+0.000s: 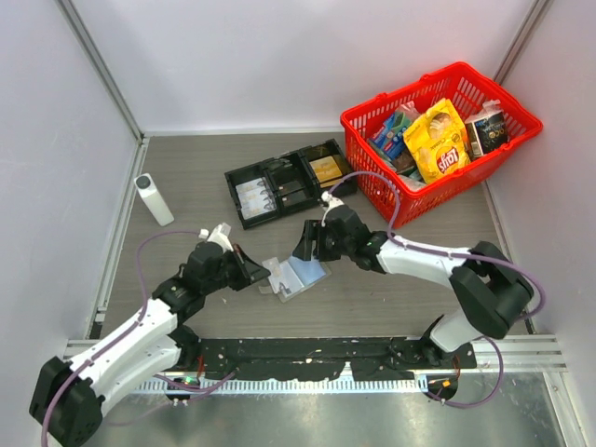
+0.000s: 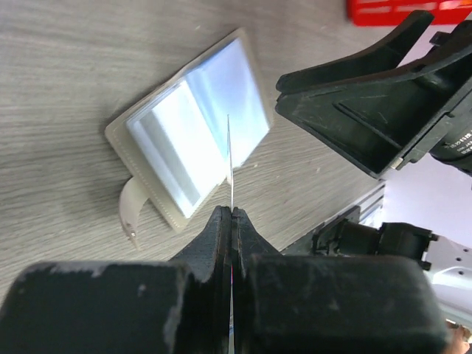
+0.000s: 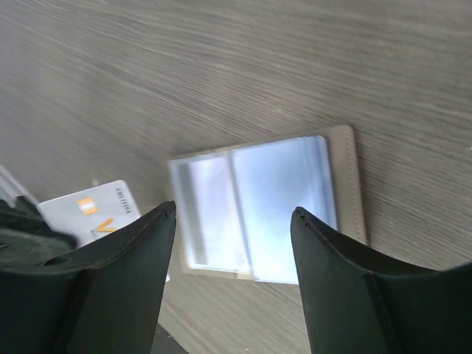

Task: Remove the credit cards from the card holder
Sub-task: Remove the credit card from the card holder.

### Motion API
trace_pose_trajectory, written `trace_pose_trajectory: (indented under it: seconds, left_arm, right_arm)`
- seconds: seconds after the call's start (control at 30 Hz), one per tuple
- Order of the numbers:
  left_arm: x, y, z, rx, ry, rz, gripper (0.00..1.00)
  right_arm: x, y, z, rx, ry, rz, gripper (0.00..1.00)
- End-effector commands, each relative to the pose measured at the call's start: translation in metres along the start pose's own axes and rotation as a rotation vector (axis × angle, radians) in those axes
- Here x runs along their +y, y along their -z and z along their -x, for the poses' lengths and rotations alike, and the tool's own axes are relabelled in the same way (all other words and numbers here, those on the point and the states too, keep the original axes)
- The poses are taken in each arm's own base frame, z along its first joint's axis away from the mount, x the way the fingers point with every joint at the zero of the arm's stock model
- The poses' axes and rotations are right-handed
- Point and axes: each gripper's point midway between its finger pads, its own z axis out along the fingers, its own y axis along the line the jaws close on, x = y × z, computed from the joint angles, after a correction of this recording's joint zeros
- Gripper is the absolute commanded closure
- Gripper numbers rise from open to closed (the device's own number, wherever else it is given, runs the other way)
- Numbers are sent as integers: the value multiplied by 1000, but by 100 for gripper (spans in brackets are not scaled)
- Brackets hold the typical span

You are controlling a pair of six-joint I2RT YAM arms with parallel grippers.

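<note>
Left gripper [image 2: 232, 212] clenched on one credit card [image 3: 88, 212], edge-up at its tips; card holder [image 2: 192, 140] lies open on the worktop [image 2: 66, 66] just ahead, below the released right gripper [image 3: 232, 210] – risk: nothing pins the holder, so tugging another card could drag or flip it

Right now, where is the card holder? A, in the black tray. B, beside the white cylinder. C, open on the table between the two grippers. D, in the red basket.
C: the card holder lies open on the table between the left gripper and the right gripper.
</note>
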Motion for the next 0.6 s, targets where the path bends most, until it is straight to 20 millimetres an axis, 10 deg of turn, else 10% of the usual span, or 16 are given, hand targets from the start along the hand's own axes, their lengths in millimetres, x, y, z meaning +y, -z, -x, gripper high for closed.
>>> trace_pose_trajectory:
  seconds: [0.0, 0.57]
  left_arm:
    - [-20, 10, 28, -151, -34, -90, 100]
    - [-112, 56, 92, -449, -1, -440, 100]
  right_arm:
    - [46, 32, 41, -162, -56, 174, 30]
    - [114, 99, 60, -344, -225, 693, 17]
